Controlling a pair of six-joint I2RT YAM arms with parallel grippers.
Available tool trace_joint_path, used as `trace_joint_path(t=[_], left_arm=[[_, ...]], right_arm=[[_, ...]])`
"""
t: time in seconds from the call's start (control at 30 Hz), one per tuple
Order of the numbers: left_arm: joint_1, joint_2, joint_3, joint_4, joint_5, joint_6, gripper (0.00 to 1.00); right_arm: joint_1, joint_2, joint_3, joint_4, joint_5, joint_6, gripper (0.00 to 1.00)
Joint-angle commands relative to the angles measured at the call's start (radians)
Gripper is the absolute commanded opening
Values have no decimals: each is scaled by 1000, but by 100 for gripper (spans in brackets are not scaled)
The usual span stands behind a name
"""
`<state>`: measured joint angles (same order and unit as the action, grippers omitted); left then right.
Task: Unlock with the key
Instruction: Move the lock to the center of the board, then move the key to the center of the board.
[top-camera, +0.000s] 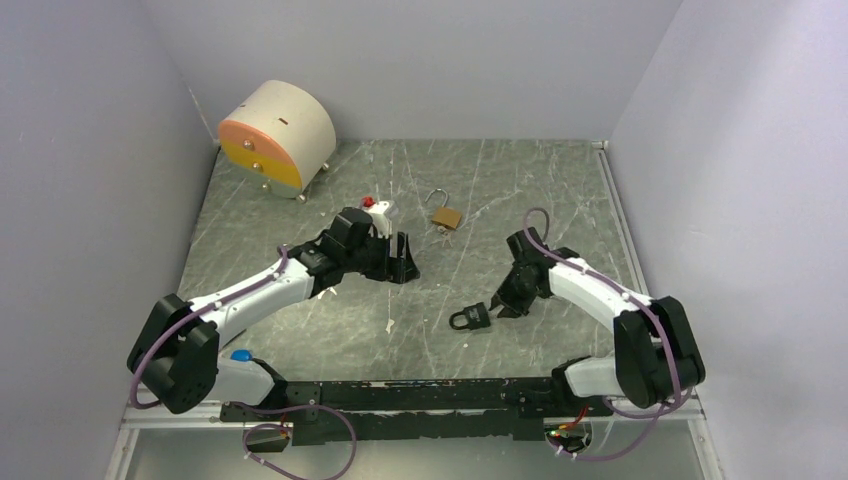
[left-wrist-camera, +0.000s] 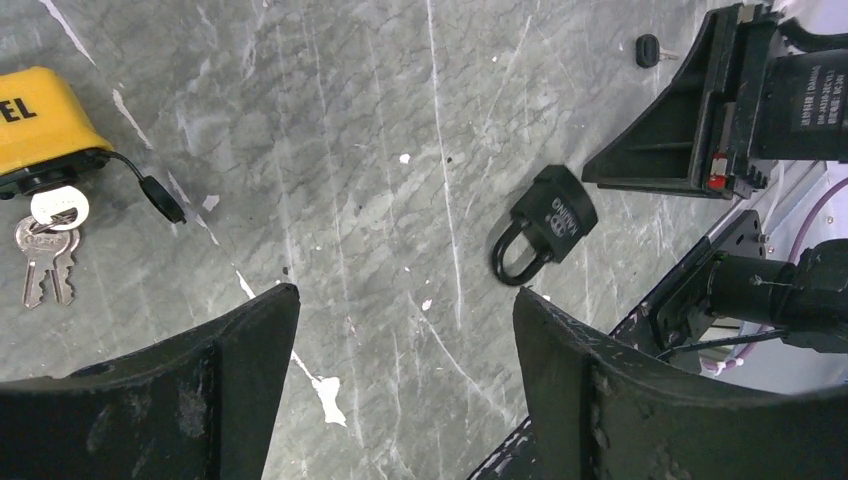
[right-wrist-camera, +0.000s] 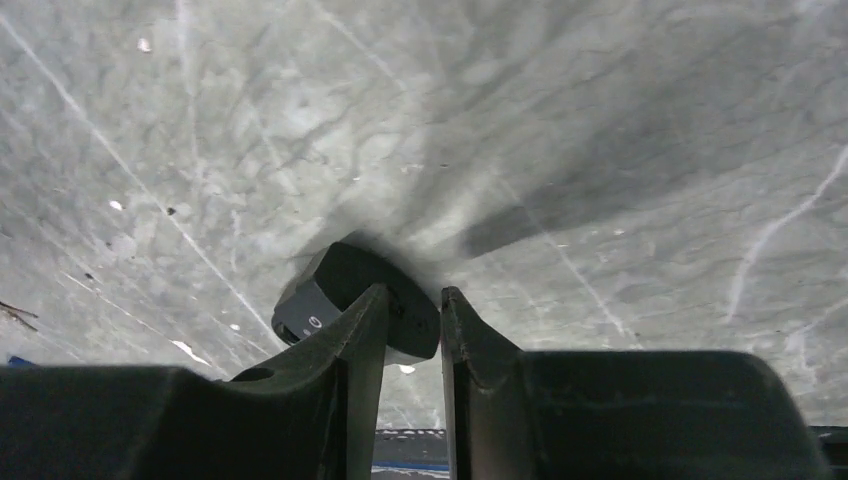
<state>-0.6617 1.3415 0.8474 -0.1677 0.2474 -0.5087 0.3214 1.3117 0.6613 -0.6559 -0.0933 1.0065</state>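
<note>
The black padlock (top-camera: 470, 318) lies flat on the table (top-camera: 560, 190), near and a little right of centre. Its shackle points left and is seated in the body at both ends, so it reads as locked. The round drawer unit (top-camera: 277, 135) stands at the far left corner and plays no part. The left fingers (left-wrist-camera: 240, 350) hang wide apart over bare table left of centre, with nothing between them. The right fingers (right-wrist-camera: 350, 350) are drawn to a narrow slot at the body end of the black padlock. The right wrist view shows a corner of the padlock filling that slot at the tips, though I cannot tell whether they are gripping it. A brass padlock (top-camera: 446, 216) sits at far centre, well apart from both arms. It has a pair of silver keys (left-wrist-camera: 45, 262) on a ring at its end. A small black-headed key (left-wrist-camera: 648, 48) lies alone on the table near the right arm, seen only from the left wrist. By my reading, only the first step is in hand: securing the lock. No key is held, none shows in the black padlock, and the pictures do not say which key fits it. Picking up a key, inserting it, turning it and freeing the shackle are all left.
</note>
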Motion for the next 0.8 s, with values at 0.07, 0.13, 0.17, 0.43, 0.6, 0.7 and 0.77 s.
trace_joint_path(t=[0.07, 0.13, 0.17, 0.43, 0.6, 0.7, 0.77], left_arm=[[5, -10, -21, 27, -4, 10, 82], [7, -19, -26, 26, -7, 7, 82], [6, -24, -29, 29, -10, 6, 82], [9, -36, -24, 22, -25, 13, 82], [10, -61, -43, 26, -33, 9, 83], [10, -64, -48, 31, -35, 8, 83], [9, -63, -48, 31, -36, 9, 83]], right_arm=[[19, 15, 184, -163, 292, 43, 36], [-14, -9, 208, -200, 365, 19, 41], [-43, -20, 206, -201, 378, 6, 43], [-283, 36, 177, -118, 347, -57, 59], [-316, 131, 213, -99, 363, -57, 61], [-347, 174, 230, -86, 361, -60, 61], [-357, 197, 239, -72, 351, -69, 61]])
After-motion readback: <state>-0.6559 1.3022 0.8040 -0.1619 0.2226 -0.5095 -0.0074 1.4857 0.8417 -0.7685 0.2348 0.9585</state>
